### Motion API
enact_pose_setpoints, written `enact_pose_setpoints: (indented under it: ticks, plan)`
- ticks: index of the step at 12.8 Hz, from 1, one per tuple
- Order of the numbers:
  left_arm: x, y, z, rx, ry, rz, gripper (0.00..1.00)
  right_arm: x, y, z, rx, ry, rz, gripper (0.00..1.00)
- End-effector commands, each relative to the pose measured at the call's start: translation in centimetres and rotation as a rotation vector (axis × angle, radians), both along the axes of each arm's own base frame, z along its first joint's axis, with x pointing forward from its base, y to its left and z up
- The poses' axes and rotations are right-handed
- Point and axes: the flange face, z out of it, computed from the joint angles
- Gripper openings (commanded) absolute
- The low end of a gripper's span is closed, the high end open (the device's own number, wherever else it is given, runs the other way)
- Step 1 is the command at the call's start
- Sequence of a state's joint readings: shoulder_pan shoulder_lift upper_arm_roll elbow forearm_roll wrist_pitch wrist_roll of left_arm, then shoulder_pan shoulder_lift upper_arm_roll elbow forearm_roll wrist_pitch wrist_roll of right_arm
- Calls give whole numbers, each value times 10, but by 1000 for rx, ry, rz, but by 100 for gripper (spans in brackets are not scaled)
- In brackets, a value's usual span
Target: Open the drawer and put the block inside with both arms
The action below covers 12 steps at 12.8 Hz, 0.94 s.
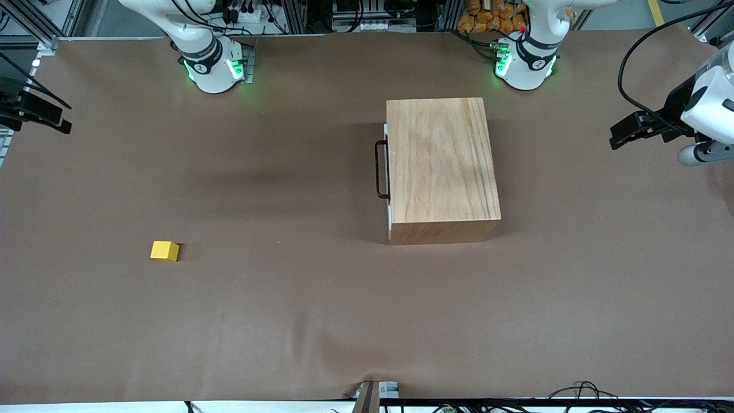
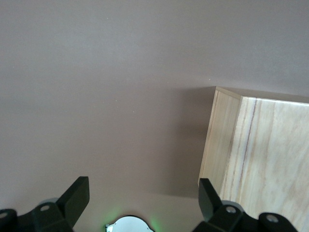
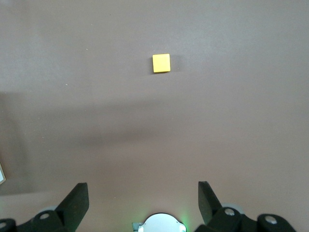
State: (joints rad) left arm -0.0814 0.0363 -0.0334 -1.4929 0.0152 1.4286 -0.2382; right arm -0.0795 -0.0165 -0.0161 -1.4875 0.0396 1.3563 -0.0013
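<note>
The light-wood box (image 1: 441, 166) stands mid-table with the drawer pushed in. The drawer's white front (image 1: 388, 213) and black bar handle (image 1: 381, 170) face the right arm's end of the table. The small yellow block (image 1: 164, 250) lies on the table toward the right arm's end, nearer the front camera than the box. My left gripper (image 1: 615, 139) is open and empty, up over the left arm's end of the table. In the left wrist view it (image 2: 144, 193) shows a corner of the box (image 2: 260, 150). My right gripper (image 1: 64, 125) is open and empty, up over the right arm's end. In the right wrist view it (image 3: 143, 193) shows the block (image 3: 161, 63).
The table has a brown cover (image 1: 287, 321). The two green-lit arm bases (image 1: 215, 66) (image 1: 526, 64) stand along its edge farthest from the front camera. Cables (image 1: 579, 393) lie at the edge nearest the front camera.
</note>
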Motion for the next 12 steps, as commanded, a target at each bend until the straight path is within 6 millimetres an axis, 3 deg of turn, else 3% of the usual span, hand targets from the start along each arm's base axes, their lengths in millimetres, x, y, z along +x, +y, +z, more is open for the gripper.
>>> enact_pose_setpoints:
  ticks: [1,4,7,12]
  plan:
    - [6,-8,-1,-13,7,-4,100,-1,2,0,15,6,-10,100]
    - [5,-35,0,-17,0,-50,100,-2,4,-1,17,19,-7,100]
    - [15,-75,1,-23,-17,-113,100,-3,4,-2,19,24,-7,100]
    - [20,-164,-33,-10,-10,-146,100,-3,3,-2,19,25,-8,100]
